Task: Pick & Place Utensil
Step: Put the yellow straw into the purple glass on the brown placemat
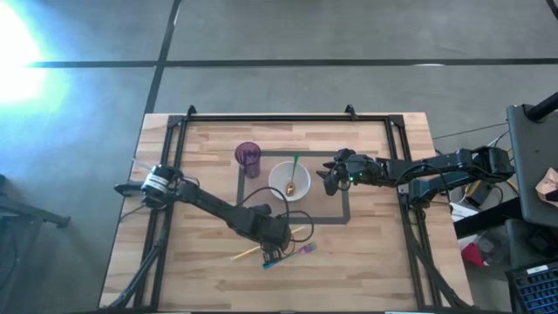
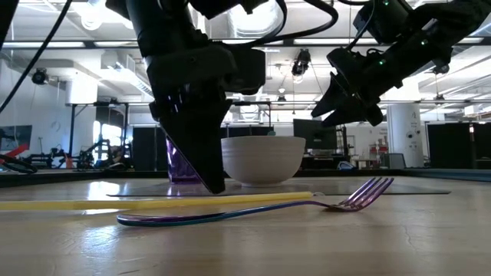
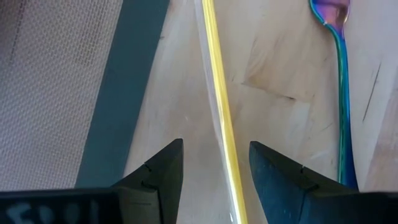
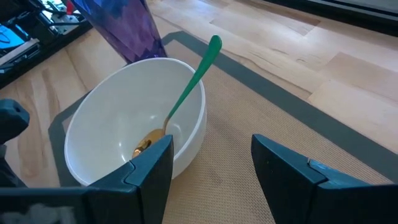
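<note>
The left gripper (image 1: 272,250) stands low over the desk (image 1: 375,262), jaws apart astride the yellow straw (image 3: 219,124) lying beside the iridescent fork (image 2: 253,210), so closing and lifting looks next, while the right gripper (image 1: 332,179) waits open near the white bowl (image 1: 281,185).

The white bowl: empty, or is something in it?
Not empty. The white bowl holds a green-handled spoon, its gold head down inside and its handle leaning out over the rim. Nothing else shows inside.

bright indoor light, white glare at the floor (image 1: 17,61) corner, backlit arms in silhouette
</note>
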Action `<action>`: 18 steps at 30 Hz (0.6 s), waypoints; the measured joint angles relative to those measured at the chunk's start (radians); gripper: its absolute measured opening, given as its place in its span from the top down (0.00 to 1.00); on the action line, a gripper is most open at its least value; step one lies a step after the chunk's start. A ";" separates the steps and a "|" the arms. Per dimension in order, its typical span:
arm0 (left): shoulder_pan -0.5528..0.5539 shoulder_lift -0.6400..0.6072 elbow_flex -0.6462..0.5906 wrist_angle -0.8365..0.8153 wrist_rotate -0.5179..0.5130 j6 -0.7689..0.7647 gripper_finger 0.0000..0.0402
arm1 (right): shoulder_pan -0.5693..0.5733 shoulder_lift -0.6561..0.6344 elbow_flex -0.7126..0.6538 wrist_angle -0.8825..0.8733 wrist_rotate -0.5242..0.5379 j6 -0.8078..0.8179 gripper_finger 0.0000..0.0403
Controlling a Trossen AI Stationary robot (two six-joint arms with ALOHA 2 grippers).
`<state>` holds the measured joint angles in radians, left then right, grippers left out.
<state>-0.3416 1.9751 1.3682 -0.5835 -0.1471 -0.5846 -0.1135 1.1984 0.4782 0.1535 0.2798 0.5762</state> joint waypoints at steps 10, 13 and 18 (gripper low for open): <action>-0.001 0.000 -0.018 0.004 0.000 -0.009 0.57 | 0.000 0.000 -0.001 0.000 0.000 0.000 0.48; -0.001 0.000 -0.043 0.018 0.008 -0.028 0.57 | 0.005 0.000 -0.001 0.000 0.001 0.000 0.48; -0.001 -0.003 -0.063 0.038 0.011 -0.043 0.57 | 0.005 0.000 -0.002 0.000 0.001 0.000 0.48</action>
<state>-0.3424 1.9720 1.3048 -0.5457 -0.1364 -0.6273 -0.1085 1.1984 0.4767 0.1532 0.2806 0.5764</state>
